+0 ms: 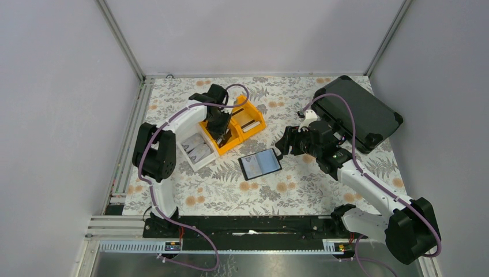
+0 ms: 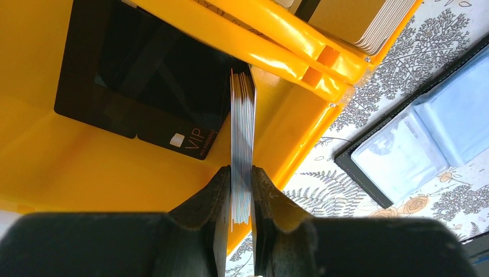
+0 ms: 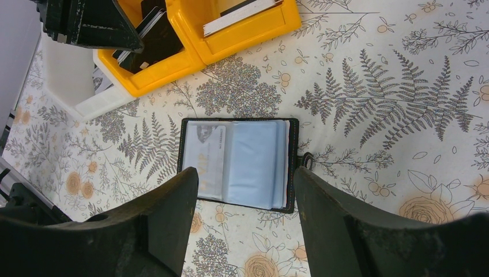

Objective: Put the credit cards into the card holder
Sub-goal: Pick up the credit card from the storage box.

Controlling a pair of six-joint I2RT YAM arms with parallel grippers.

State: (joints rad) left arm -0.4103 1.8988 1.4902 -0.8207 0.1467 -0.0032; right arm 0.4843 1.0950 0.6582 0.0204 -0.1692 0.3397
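Observation:
The card holder lies open on the floral table, light-blue pockets up; it also shows in the right wrist view and the left wrist view. My left gripper is inside a yellow bin, shut on a stack of several credit cards held on edge. A black VIP card lies on that bin's floor. My right gripper is open and empty, well above the table; in the top view it is to the holder's right.
A second yellow bin holds a stack of light cards. A white bin with grey cards sits left of the yellow bins. A large black hard case lies at the back right.

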